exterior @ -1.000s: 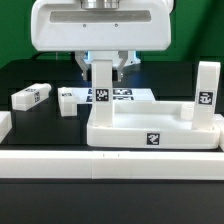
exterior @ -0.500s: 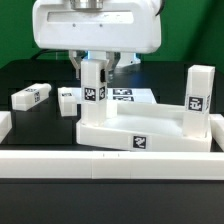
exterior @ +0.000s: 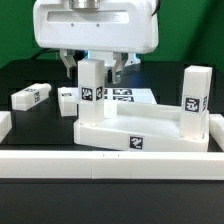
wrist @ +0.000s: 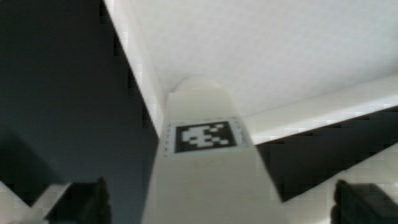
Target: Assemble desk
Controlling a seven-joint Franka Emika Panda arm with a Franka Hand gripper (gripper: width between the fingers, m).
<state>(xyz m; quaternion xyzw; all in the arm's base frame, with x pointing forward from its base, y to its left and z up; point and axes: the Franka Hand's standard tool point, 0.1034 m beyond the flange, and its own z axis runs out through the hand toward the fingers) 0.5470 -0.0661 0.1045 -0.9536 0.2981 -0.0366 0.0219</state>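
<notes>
Exterior view: the desk top (exterior: 150, 128) lies on the table, with the left leg (exterior: 92, 85) and the right leg (exterior: 194, 100) upright at its corners. The gripper (exterior: 91, 70) straddles the left leg, spread wide and clear of it. Wrist view: that tagged leg stands untouched between the parted fingers (wrist: 68, 205).

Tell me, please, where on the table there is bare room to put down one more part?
Bare black table lies at the exterior view's left, between the loose legs and the front rail. Crowded: under the open claw, around the upright leg, with the marker board close behind.
</notes>
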